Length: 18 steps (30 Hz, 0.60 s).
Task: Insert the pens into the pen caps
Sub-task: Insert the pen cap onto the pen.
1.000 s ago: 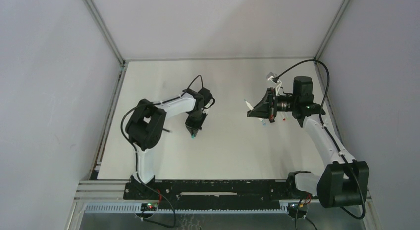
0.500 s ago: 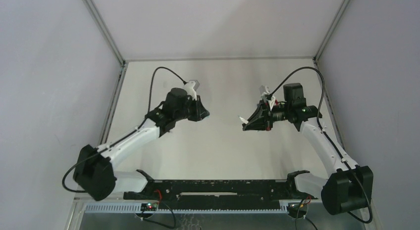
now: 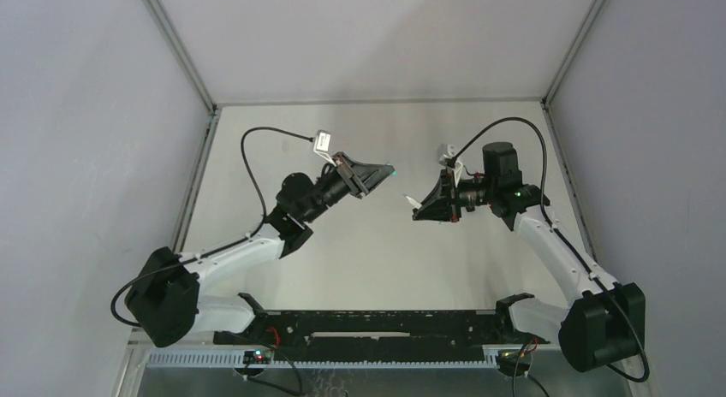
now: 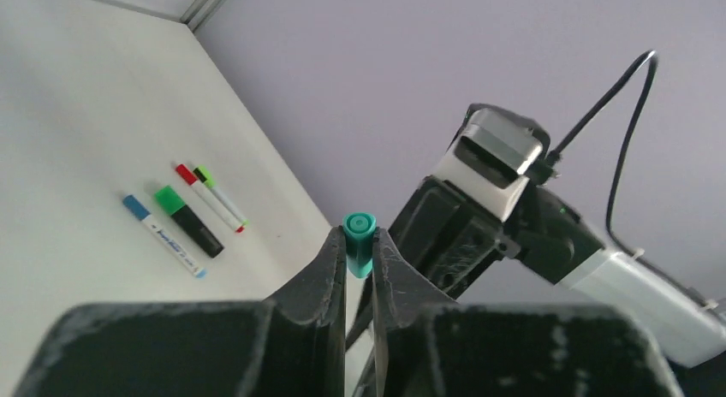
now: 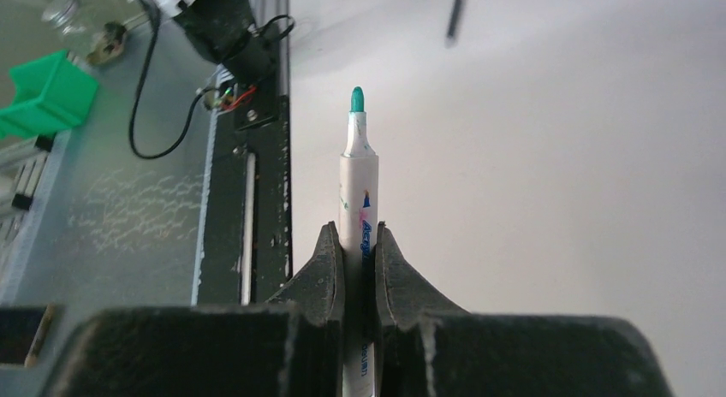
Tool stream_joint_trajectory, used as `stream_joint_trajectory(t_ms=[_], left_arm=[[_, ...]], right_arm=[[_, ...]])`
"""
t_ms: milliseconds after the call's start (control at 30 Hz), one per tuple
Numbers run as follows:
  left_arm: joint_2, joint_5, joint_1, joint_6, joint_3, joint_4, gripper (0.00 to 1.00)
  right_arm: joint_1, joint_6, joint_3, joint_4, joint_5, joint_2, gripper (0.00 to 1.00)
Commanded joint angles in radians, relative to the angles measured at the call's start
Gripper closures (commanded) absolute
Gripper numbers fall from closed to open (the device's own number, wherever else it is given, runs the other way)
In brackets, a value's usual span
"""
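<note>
Pinching teal cap (image 4: 359,240) in left hand (image 4: 358,248), teal-tipped pen (image 5: 358,170) in right hand (image 5: 360,239), mid-air, tip aimed 9 o'clock at cap, not yet touching. Seeing four capped pens (image 4: 184,222) on table (image 4: 68,115); only this pair left to join

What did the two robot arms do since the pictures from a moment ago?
The left gripper lifted the small teal plastic cap off the table and swung it up and to the right. The right gripper slid left to meet it, still clamping the white teal-tipped pen.
</note>
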Motion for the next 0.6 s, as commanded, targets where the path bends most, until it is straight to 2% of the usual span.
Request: stream_joint_trajectory(t_ms=[0,133,567], left_arm=[[0.034,-0.070,-0.025,-0.150,0.016,0.123,1.00],[0.052,-0.114,-0.050,-0.174,0.031,0.060,1.00],[0.078,-0.130,-0.082,-0.160,0.060,0.020,1.00]], right_arm=[[0.008,0.181,-0.012,0.142,0.147,-0.013,1.00],[0.008,0.219,-0.018,0.171,0.158,-0.014,1.00],[0.010,0.277,-0.030,0.212,0.177,-0.014,1.00]])
